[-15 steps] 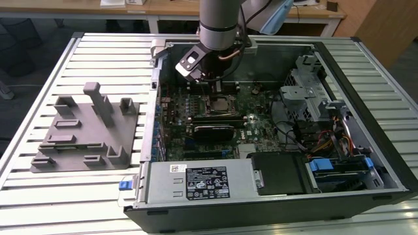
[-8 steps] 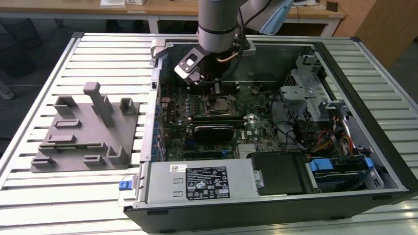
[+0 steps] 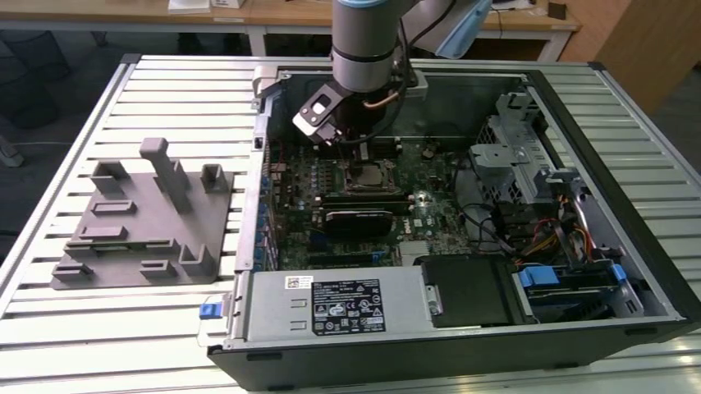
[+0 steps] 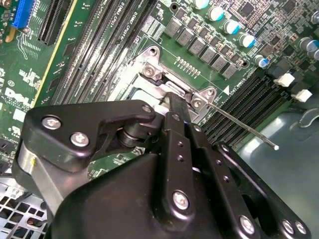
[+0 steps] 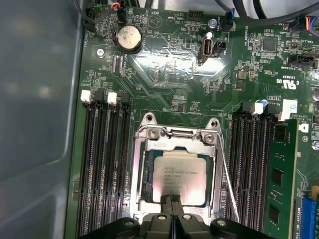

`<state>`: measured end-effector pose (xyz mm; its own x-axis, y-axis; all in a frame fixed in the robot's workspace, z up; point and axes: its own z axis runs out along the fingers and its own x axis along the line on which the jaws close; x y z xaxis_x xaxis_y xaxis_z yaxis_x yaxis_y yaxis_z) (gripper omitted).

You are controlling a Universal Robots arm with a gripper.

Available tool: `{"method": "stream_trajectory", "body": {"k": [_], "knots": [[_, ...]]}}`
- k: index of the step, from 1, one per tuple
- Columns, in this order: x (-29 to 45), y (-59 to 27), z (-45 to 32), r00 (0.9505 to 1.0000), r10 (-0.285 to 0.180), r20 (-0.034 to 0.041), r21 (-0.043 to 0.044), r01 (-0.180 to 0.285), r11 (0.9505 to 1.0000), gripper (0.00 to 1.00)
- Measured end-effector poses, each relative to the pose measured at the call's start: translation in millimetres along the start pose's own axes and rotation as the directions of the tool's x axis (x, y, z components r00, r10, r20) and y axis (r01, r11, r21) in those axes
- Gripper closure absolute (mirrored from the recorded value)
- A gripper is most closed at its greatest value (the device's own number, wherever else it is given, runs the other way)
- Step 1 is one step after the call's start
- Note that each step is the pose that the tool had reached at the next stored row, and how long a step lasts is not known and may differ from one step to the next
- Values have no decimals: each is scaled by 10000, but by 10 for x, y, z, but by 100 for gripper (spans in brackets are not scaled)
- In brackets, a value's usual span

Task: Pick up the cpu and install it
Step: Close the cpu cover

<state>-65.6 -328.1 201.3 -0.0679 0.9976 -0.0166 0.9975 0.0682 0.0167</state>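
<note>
The cpu (image 5: 179, 175), a flat square chip with a silvery top, lies flat inside the metal socket frame (image 5: 141, 169) on the green motherboard. In the exterior view the cpu (image 3: 368, 174) sits in the middle of the open computer case, right below the arm. My gripper (image 5: 173, 203) hangs over the chip's near edge, its two black fingers pressed together with no gap and nothing between them. In the second wrist view the gripper (image 4: 174, 99) has its tips down at the socket frame (image 4: 149, 74), hiding the chip.
A thin metal socket lever (image 5: 227, 179) runs along one side of the socket, its free end (image 4: 275, 147) out over the memory slots (image 5: 107, 164). A grey plastic fixture (image 3: 143, 222) stands on the slatted table at the exterior view's left. Cables and drive bays (image 3: 547, 205) fill the case's right side.
</note>
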Motion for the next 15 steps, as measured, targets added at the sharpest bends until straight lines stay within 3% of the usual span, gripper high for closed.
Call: {"method": "stream_trajectory", "body": {"k": [15], "knots": [[-3, 42, 3, 10000, -3, -4, -2, 3, 10000, 89]]}}
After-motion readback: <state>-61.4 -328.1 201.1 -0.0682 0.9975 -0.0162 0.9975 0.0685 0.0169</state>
